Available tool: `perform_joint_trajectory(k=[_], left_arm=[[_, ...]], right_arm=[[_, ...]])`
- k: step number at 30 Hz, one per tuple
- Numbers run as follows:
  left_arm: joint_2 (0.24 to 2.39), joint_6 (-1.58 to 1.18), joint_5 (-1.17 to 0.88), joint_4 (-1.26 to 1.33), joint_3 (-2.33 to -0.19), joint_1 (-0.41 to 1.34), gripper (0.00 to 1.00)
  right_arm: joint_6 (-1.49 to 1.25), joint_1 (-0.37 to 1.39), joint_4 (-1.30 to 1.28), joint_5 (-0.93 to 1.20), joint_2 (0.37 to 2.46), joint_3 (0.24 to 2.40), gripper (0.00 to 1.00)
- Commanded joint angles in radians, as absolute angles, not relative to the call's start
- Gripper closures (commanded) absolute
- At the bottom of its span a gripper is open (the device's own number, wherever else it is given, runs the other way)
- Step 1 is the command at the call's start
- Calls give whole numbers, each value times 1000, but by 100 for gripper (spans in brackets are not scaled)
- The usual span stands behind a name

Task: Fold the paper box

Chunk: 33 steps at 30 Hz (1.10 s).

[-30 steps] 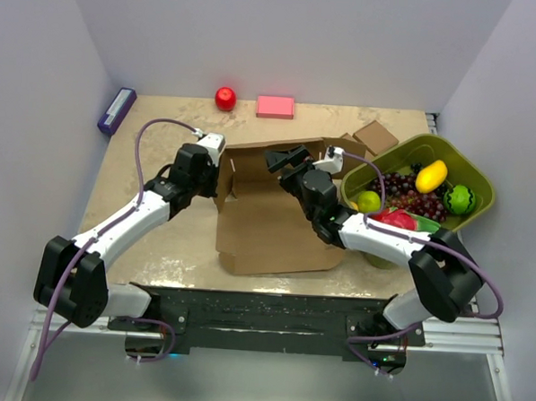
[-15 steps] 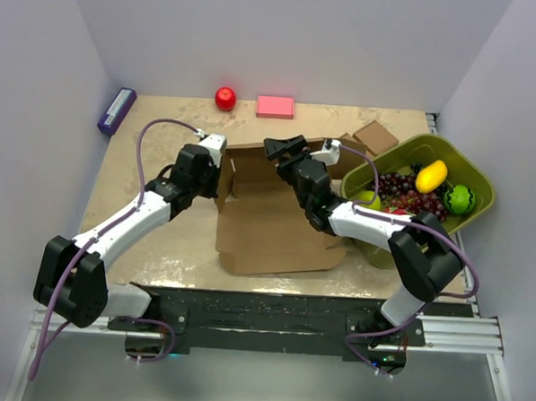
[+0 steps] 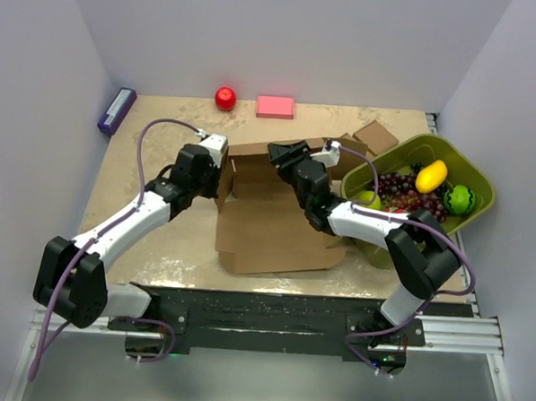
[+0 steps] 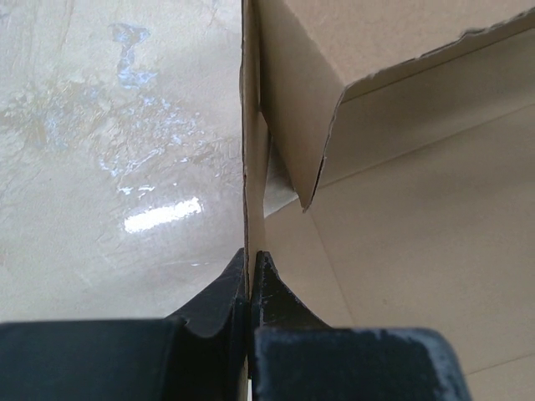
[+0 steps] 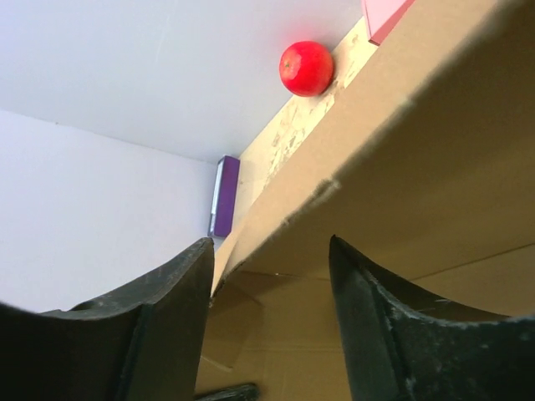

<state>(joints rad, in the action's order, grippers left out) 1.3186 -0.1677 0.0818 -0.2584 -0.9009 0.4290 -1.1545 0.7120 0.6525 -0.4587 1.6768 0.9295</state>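
Note:
The paper box point(image 3: 280, 224) is a brown cardboard sheet lying mid-table, with its left and rear walls raised. My left gripper point(image 3: 222, 180) is shut on the thin left wall; in the left wrist view its fingertips point(image 4: 249, 263) pinch that wall's edge, and the box floor point(image 4: 418, 225) spreads out to the right. My right gripper point(image 3: 283, 154) sits at the top edge of the rear wall. In the right wrist view it point(image 5: 269, 251) is open, straddling the rear wall's edge point(image 5: 393, 159). There is a gap at the right finger point(image 5: 368, 301).
A green bin point(image 3: 469, 220) of toy fruit stands at the right, with a small brown box point(image 3: 376, 136) behind it. Along the back edge lie a red ball point(image 3: 225, 98), a pink block point(image 3: 275, 106) and a purple box point(image 3: 116, 110). The ball point(image 5: 306, 68) also shows in the right wrist view.
My right gripper has reached a little further back over the rear wall, and its jaws have narrowed around that edge. The left gripper keeps its pinch and has not moved.

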Motion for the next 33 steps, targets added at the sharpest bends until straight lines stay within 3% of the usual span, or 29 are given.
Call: perform_joint_trajectory(k=[1, 11, 14, 19, 22, 23, 24, 27, 33], left_arm=[[1261, -127, -23, -212, -867, 443, 100], [1272, -95, -166, -181, -859, 445, 100], [1272, -94, -176, -180, -857, 443, 94], [1269, -83, -186, -176, -859, 433, 72], [1255, -58, -193, -166, -853, 413, 49], [1250, -43, -195, -158, -848, 404, 36], [1240, -37, -196, -156, -847, 388, 31], [1204, -18, -218, -129, -835, 365, 23], [1080, 49, -146, -62, -776, 345, 21]], right_arm=[[-1175, 706, 683, -514, 1677, 911, 45], [-1172, 698, 689, -514, 1667, 900, 63], [-1178, 696, 695, -514, 1666, 887, 69], [-1186, 693, 699, -502, 1674, 876, 75], [-1189, 693, 699, -500, 1675, 871, 76], [-1190, 693, 701, -500, 1677, 870, 76], [-1189, 692, 700, -500, 1678, 870, 76], [-1189, 690, 696, -499, 1677, 868, 77], [-1192, 686, 681, -480, 1678, 880, 77]])
